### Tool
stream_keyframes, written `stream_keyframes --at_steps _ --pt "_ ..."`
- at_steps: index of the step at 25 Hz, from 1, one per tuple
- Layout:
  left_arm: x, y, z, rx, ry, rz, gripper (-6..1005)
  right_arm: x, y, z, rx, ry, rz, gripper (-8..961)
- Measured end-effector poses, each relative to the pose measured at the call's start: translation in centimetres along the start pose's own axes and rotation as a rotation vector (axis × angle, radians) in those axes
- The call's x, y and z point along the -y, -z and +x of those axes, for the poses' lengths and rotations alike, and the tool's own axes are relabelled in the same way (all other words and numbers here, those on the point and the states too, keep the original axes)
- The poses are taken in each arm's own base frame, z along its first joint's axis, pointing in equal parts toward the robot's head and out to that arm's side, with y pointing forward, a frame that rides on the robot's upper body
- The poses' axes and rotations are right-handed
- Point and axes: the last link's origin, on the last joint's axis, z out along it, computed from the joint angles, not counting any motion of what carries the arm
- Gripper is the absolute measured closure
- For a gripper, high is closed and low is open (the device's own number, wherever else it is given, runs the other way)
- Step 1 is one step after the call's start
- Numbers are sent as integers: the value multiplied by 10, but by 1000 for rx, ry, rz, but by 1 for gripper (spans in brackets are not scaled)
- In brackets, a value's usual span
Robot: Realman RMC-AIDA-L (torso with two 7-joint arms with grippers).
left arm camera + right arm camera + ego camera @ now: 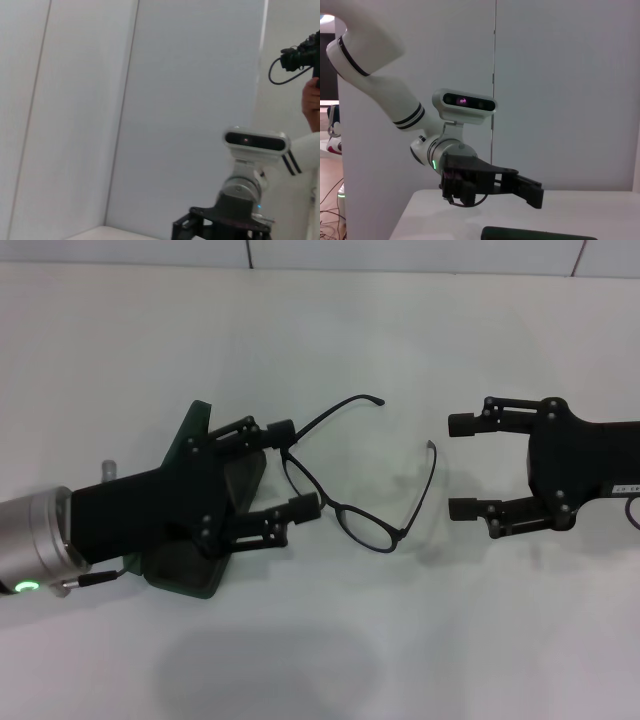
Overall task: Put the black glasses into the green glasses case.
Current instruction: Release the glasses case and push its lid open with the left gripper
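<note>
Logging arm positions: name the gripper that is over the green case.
The left gripper: it hovers above the green glasses case; the right gripper sits beyond the black glasses.

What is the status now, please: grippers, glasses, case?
Left gripper open around one end of the black glasses. Right gripper open, apart from them. Glasses unfolded on table, outside green glasses case. Nothing in the way.

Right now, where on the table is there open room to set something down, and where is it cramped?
Bare tabletop runs along the near edge, in front of both grippers, and across the far side by the wall. The middle is crowded: the left gripper hangs open over the green glasses case, the black glasses lie beside it, and the open right gripper is close to their temple arm.
</note>
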Motion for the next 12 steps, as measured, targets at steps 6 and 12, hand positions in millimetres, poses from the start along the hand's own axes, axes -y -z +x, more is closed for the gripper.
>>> stream_keyframes --at_steps 6,12 --pt "1 6 -2 -14 -12 58 125 4 -1 2 -13 3 23 115" --pt "1 10 -3 -60 -41 138 128 4 -2 1 -13 4 24 115"
